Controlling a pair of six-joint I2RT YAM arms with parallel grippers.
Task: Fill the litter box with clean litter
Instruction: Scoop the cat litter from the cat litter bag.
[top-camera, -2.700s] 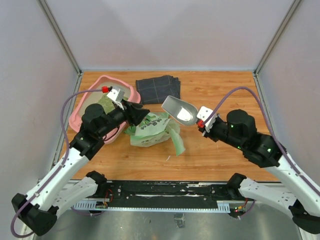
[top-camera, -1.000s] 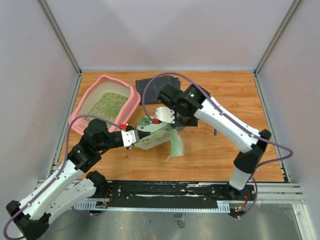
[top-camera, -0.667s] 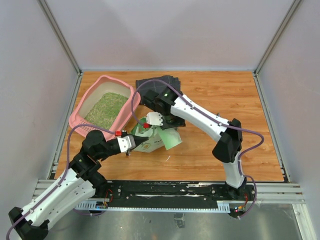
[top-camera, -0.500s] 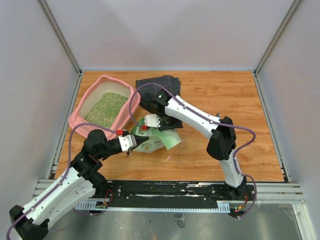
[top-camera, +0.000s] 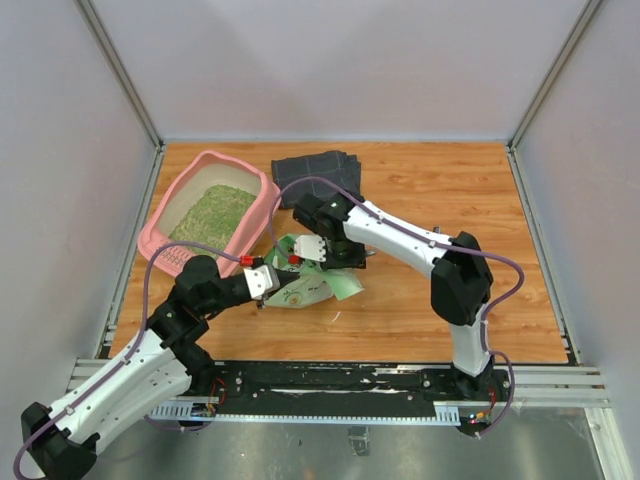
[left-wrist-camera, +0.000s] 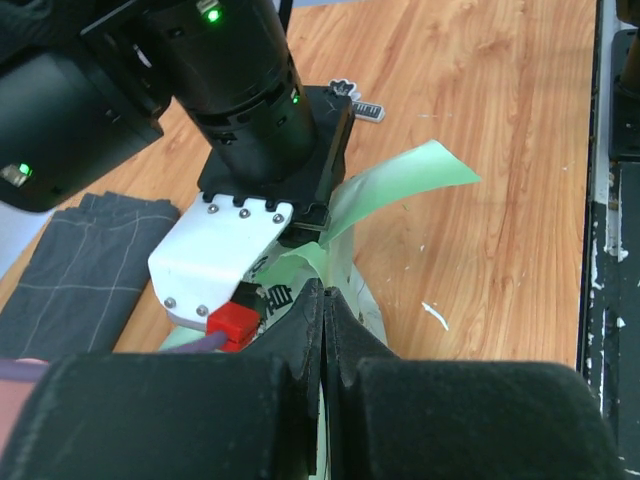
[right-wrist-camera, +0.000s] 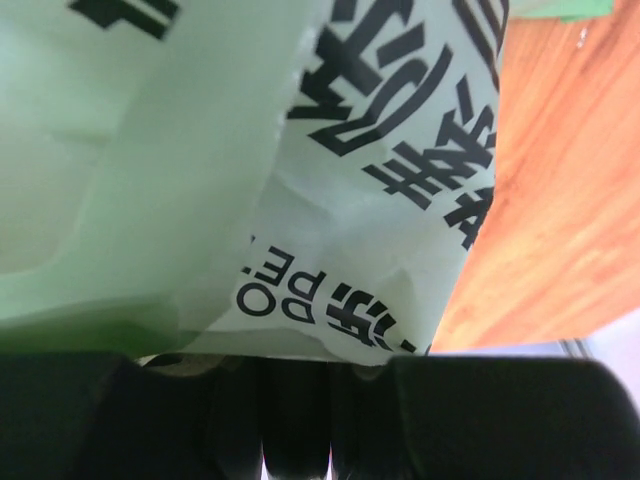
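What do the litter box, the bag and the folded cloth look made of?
The litter box: pink moulded plastic, smooth, slight sheen, likely rigid. The bag: thin printed plastic film, glossy, creased, light shows through. The cloth: dark grey woven fabric, matte, faint check lines, folded layers.

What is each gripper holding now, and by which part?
Left gripper pinches the edge of the green-and-white bag. Right gripper holds a scoop by its handle.

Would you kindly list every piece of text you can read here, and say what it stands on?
"PE": black print on the bag, cut off at a fold.
"DO": bag, the line below, only a fragment.
Large black Chinese characters: bag, cropped and creased, not readable.
White marks: black tag, too small to read.
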